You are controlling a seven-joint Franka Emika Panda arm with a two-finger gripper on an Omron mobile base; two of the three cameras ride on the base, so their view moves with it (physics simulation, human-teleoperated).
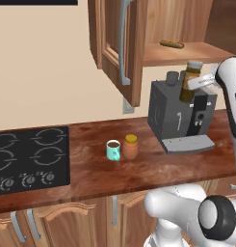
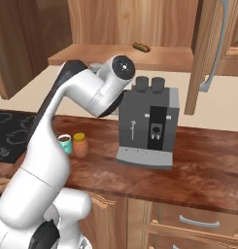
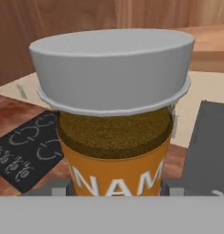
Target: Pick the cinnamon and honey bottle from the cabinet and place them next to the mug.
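Gripper (image 1: 200, 82) holds the cinnamon (image 1: 190, 79) in the air, in front of the cabinet and the grey coffee machine (image 1: 183, 115), off to the machine's left. In the hand view the grey cap and the orange label stand very near to the camera, and the finger tips (image 3: 56, 186) sit at both sides of the label, so I judge that the jaws are closed on the bottle.

The honey bottle (image 1: 130, 146) stands already on the wooden counter (image 1: 153, 169), just beside the teal mug (image 1: 113, 150), at the mug's right in the left base view. So the step in hand is, as I judge, to carry the cinnamon down to these two.

To do it well, the arm should go directly to the free wood near the mug (the side toward the stove (image 1: 30, 159) looks free). The bottle is tall and slim, so it should stay upright and come down slowly, and the fingers should let go only when its bottom rests on the counter. A small brown sausage-like item (image 1: 171, 45) lies on the shelf further back.
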